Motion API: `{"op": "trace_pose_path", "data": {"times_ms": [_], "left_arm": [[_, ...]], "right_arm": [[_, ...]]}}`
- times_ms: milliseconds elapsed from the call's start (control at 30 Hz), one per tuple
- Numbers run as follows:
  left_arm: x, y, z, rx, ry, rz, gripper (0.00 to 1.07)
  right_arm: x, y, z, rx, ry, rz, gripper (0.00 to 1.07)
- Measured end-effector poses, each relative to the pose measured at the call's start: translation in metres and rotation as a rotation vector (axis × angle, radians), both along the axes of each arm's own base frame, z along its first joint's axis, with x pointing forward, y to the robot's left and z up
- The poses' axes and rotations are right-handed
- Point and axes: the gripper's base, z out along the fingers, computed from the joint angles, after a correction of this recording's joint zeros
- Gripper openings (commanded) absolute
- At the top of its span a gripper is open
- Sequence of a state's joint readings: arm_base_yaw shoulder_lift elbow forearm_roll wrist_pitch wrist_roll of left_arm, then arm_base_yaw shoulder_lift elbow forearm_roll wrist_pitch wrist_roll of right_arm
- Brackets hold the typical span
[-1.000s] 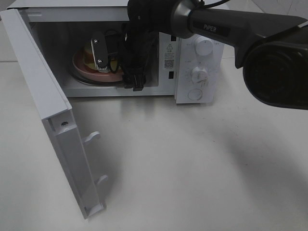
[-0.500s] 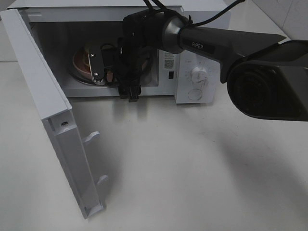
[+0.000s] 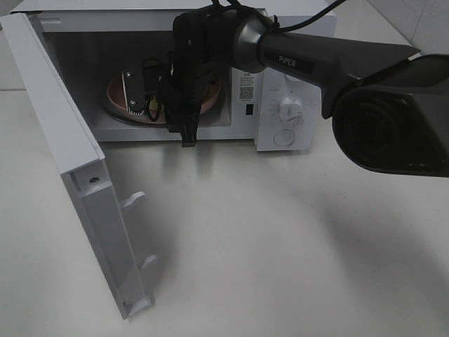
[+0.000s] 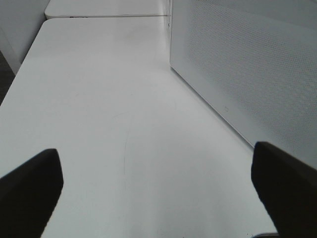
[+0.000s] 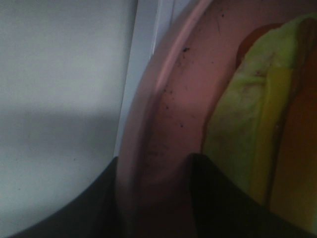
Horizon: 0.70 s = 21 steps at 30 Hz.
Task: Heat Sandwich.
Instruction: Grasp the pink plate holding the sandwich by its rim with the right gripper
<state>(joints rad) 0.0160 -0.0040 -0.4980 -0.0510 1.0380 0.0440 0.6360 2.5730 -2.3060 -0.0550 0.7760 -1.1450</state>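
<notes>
The right arm's black fingers (image 5: 153,198) are straddling the raised rim of the round pink plate (image 5: 173,99), one outside and one inside, seemingly closing on it, though the blur leaves contact unclear. The thick brown-bread sandwich with yellow cheese and pale green filling (image 5: 257,129) is lying on that plate just inward of the fingers, inside the open white microwave oven (image 3: 291,105). The left arm's fingers (image 4: 158,183) are standing wide open and empty over the white counter (image 4: 99,99), beside the oven's perforated wall, so the right arm is the nearer one.
</notes>
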Motion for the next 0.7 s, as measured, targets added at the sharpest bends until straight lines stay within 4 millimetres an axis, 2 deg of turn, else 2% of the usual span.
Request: {"op": "trace_pose_path", "data": {"times_ms": [500, 700], "left_arm": [[0.0, 0.0, 0.0, 0.0, 0.0, 0.0, 0.98], [0.0, 0.0, 0.0, 0.0, 0.0, 0.0, 0.98]], "right_arm": [[-0.0004, 0.0005, 0.0002, 0.009, 0.008, -0.007, 0.0], [-0.0016, 0.0005, 0.0087, 0.029, -0.001, -0.009, 0.0]]}}
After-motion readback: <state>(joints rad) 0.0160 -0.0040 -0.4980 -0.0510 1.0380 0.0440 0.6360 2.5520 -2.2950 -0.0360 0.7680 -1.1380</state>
